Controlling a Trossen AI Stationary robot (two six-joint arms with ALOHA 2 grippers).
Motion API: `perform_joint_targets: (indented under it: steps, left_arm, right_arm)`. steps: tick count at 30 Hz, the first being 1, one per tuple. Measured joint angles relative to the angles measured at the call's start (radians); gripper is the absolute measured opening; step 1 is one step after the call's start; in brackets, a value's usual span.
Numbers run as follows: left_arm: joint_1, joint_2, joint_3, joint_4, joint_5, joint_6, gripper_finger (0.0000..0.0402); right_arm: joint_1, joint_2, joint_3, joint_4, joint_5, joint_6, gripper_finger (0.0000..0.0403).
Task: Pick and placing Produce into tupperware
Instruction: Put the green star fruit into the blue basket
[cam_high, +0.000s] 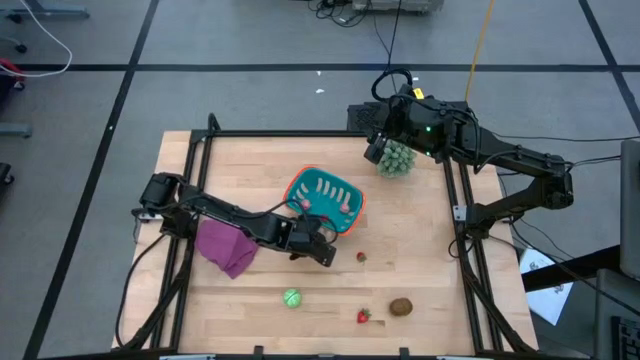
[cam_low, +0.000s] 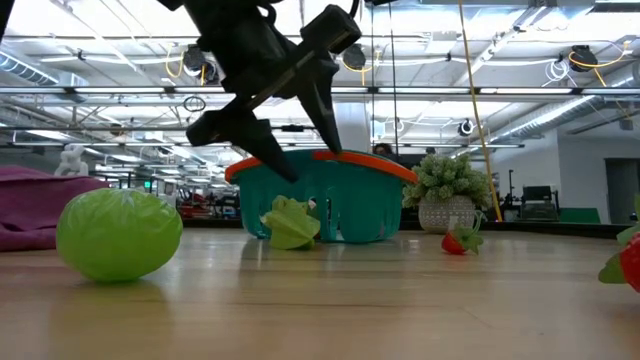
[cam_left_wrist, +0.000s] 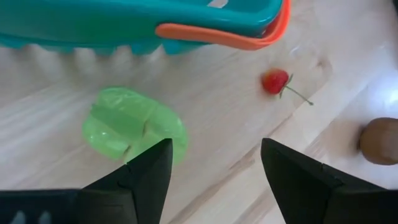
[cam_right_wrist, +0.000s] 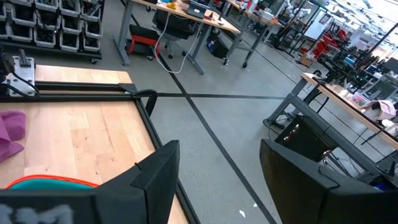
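left gripper low, fingers spread, beside basket

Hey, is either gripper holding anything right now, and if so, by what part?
Nothing is held. The left gripper hangs open above the green piece; the right gripper is open and empty.

in the high view, the left gripper covers the flat green piece beside the teal basket, so it shows only from the left wrist and the low view. the kiwi piece is cut off by the edge of the left wrist view, and a red piece is cut off at the edge of the low view. the pink things lying in the basket are too small to tell what they are, and the purple cloth shows only partly in the right wrist view.
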Motion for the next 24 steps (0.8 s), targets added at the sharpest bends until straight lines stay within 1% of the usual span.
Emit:
perform_joint_targets:
  steps: [9, 12, 16, 18, 24]
  left_arm:
    - [0.002, 0.037, -0.002, 0.045, 0.026, 0.011, 0.0248]
    - [0.006, 0.052, 0.002, 0.090, 0.049, 0.012, 0.0248]
    - [0.014, 0.074, 0.000, 0.072, 0.089, -0.003, 0.0248]
    - [0.014, 0.075, -0.002, 0.049, 0.090, -0.009, 0.0248]
    - [0.014, 0.073, -0.001, 0.071, 0.086, -0.006, 0.0248]
  right_arm:
    - [0.000, 0.000, 0.000, 0.001, 0.000, 0.002, 0.0215]
    - [0.000, 0.000, 0.000, 0.007, 0.000, 0.002, 0.0215]
    - [0.000, 0.000, 0.000, 0.008, 0.000, 0.003, 0.0215]
    - [0.000, 0.000, 0.000, 0.008, 0.000, 0.003, 0.0215]
    - [0.000, 0.000, 0.000, 0.007, 0.000, 0.003, 0.0215]
